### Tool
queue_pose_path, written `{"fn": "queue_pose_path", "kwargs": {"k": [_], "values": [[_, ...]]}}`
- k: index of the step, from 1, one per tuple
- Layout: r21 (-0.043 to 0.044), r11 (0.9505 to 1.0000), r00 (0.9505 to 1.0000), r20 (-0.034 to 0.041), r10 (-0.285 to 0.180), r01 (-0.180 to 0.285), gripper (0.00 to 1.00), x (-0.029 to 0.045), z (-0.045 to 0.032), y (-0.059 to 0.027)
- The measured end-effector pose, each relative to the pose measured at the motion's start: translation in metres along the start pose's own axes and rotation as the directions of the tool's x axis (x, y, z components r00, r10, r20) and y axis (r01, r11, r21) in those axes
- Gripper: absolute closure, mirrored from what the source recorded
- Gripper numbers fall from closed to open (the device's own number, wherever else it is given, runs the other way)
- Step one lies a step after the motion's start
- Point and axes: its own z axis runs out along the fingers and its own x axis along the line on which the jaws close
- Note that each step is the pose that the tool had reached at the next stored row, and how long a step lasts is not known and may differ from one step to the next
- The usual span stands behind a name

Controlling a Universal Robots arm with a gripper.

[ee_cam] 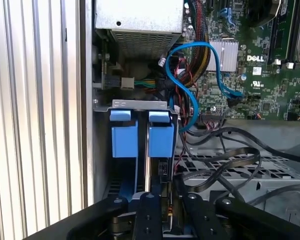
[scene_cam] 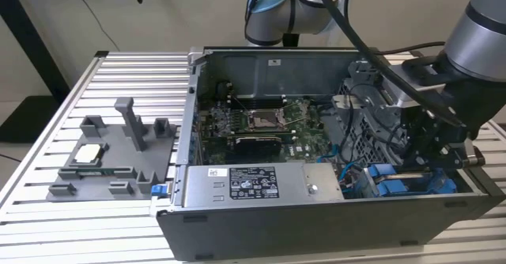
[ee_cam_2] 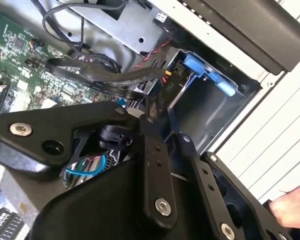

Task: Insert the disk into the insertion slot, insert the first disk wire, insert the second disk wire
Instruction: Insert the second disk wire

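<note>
— Two blue tabs: where are they from you?

— Straight ahead of my gripper (ee_cam: pixel 166 207), deep in the case's corner. The disk (ee_cam: pixel 160 137) stands on edge in the insertion slot (ee_cam: pixel 135 104), long axis running away from me.

— Fingers?

— Nearly together around something thin; I cannot tell what. Blue plastic is smooth, the bay grey sheet metal.

The claw (ee_cam: pixel 166 210) was black. The insertion slot (ee_cam: pixel 140 105) was grey sheet metal with bright blue plastic tabs. The motherboard (scene_cam: pixel 261 125) was green. A light blue cable (ee_cam: pixel 200 65) looped over it, beside a bundle of red, yellow and black wires (ee_cam: pixel 197 35). The desk (scene_cam: pixel 118 74) was ribbed silver. The power-supply box (scene_cam: pixel 253 184) was grey with a white-and-black label.
</note>
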Motion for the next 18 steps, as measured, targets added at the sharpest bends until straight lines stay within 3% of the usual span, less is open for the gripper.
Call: {"fn": "queue_pose_path", "kwargs": {"k": [6, 9, 14, 18], "values": [[-0.036, 0.9994, 0.9999, -0.011, 0.0, -0.001, 0.76, -0.0001, 0.0007, -0.0076], [-0.0533, 0.9986, 0.9999, -0.0166, 0.001, -0.001, 0.76, -0.0004, -0.0023, -0.0092], [-0.0649, 0.9979, 0.9998, -0.0179, 0.001, -0.002, 0.76, -0.0011, -0.0135, -0.0104], [-0.0687, 0.9976, 0.9998, -0.0206, 0.001, -0.002, 0.76, -0.0017, -0.0213, -0.0113]]}}
